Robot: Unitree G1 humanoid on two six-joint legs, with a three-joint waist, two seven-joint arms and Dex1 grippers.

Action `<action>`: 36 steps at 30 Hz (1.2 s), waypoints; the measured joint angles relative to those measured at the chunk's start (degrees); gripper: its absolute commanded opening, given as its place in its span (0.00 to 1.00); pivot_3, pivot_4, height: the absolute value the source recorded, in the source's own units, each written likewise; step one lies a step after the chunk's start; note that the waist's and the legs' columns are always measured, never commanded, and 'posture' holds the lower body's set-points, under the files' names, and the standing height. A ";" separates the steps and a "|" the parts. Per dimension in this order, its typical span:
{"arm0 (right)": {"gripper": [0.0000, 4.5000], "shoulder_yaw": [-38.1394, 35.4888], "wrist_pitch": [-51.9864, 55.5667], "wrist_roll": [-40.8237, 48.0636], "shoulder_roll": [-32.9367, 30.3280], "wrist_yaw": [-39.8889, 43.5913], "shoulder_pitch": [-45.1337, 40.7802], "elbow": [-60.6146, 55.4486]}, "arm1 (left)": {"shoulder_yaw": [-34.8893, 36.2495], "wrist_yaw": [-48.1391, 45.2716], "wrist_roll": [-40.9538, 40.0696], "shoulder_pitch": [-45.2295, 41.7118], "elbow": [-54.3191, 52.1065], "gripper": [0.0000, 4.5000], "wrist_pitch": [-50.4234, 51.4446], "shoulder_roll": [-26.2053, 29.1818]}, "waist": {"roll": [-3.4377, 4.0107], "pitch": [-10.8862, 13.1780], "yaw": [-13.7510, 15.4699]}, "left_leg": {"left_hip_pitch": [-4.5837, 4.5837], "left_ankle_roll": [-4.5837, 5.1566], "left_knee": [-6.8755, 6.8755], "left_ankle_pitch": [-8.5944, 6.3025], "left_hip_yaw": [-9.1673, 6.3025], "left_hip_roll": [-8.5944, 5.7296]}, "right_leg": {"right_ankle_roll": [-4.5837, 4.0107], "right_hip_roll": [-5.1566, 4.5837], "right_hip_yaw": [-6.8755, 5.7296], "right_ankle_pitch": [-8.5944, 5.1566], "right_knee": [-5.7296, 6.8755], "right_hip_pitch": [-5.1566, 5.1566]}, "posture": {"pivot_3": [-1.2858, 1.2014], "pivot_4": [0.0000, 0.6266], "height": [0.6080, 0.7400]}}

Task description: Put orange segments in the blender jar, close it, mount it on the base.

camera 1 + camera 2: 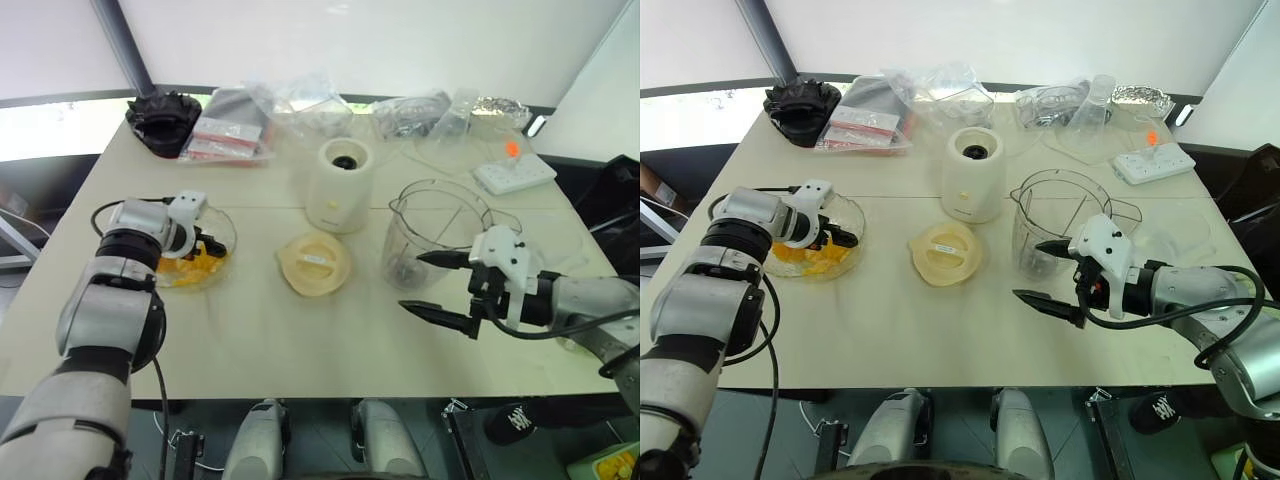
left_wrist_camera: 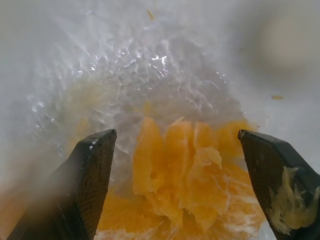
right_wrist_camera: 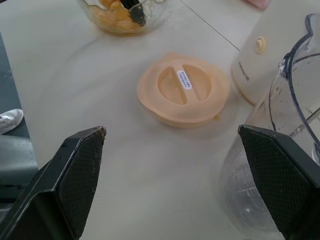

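The orange segments point(image 2: 180, 165) lie heaped in a shallow clear crinkled dish point(image 1: 222, 232) at the table's left. My left gripper point(image 1: 210, 246) points down into that dish, open, its fingertips point(image 2: 100, 150) on either side of the pile, with pulp stuck on one pad. The blender jar point(image 1: 432, 232) stands uncovered at centre right. The cream base point(image 1: 340, 186) stands behind centre, dark socket up. Between dish and jar lies the flat cream lid point(image 1: 315, 262). My right gripper point(image 1: 412, 282) hovers open and empty just in front of the jar.
Clear plastic bags and containers point(image 1: 300, 105) crowd the back edge, with a black object point(image 1: 163, 120) at the back left. A white power strip point(image 1: 515, 175) lies at the back right. The table's front edge point(image 1: 300, 395) runs close below both arms.
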 measured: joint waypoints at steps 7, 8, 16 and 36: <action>0.99 0.01 -0.11 -0.66 0.29 -0.28 0.00 0.00 | -0.07 -2.15 0.48 0.07 -1.02 0.90 2.83 0.31 | -0.01 0.00 -0.09 | -0.06 0.00 0.34 -0.01 -0.01 0.06 | -0.03 -0.01 0.00 0.02 0.02 0.09 | 0.52 0.24 1.00; 0.99 0.01 -0.13 -0.78 0.34 -0.28 0.00 0.00 | -0.09 -2.49 0.50 0.09 -1.12 0.90 3.19 0.51 | -0.01 0.00 -0.08 | -0.06 0.00 0.35 -0.01 -0.01 0.07 | -0.04 -0.01 0.00 0.02 0.02 0.09 | 0.52 0.24 1.00; 1.00 0.18 -0.24 -1.47 0.71 -0.24 -0.01 0.01 | -0.08 -2.88 1.67 1.23 -2.14 0.52 2.26 1.11 | 0.00 0.00 -0.03 | -0.07 0.00 0.35 -0.01 -0.02 0.06 | -0.04 -0.01 0.00 0.03 0.03 0.09 | 0.52 0.24 1.00; 1.00 0.18 -0.26 -1.86 0.71 -0.39 0.32 -0.01 | 0.41 -2.03 2.06 2.18 -2.96 0.03 1.94 0.72 | 0.00 0.00 -0.04 | -0.07 0.00 0.36 -0.01 -0.02 0.07 | -0.05 -0.01 -0.01 0.04 0.03 0.10 | 0.52 0.24 1.00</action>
